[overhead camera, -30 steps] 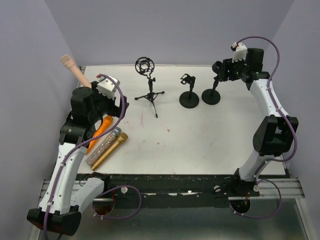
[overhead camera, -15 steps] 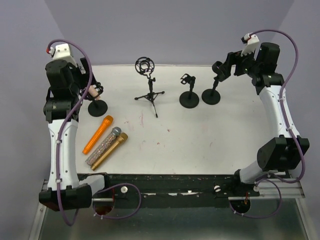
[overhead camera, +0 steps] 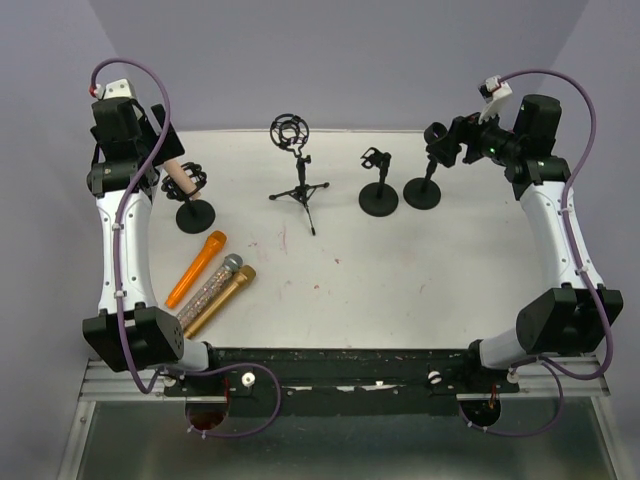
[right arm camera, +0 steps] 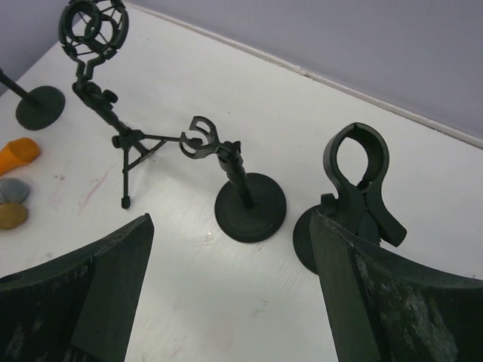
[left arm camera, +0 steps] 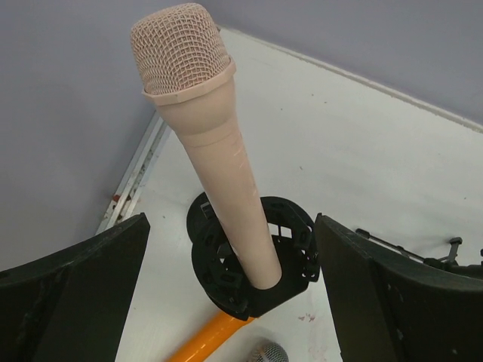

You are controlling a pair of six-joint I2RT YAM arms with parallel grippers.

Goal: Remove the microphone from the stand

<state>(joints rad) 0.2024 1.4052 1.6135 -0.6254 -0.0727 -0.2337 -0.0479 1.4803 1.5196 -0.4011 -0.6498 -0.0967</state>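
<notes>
A pale pink microphone (left arm camera: 219, 173) stands tilted in the black ring mount of a round-based stand (overhead camera: 195, 213) at the table's back left. My left gripper (left arm camera: 230, 302) is open. Its two fingers (left arm camera: 75, 294) straddle the ring mount and the microphone's lower body without touching them. From above, the microphone (overhead camera: 181, 178) (overhead camera: 165, 172) shows just beside the left gripper. My right gripper (overhead camera: 443, 145) hangs open at the back right. It is above a clamp stand (right arm camera: 361, 188) and holds nothing.
An orange microphone (overhead camera: 196, 268), a glittery silver one (overhead camera: 208, 292) and a gold one (overhead camera: 220, 300) lie in front of the stand. A tripod stand with a ring mount (overhead camera: 297, 170), a clip stand (overhead camera: 378, 195) and the clamp stand (overhead camera: 422, 190) line the back.
My left arm has swung from over the loose microphones to the back-left corner, and its open fingers now flank the pink microphone. The right arm has lifted.
</notes>
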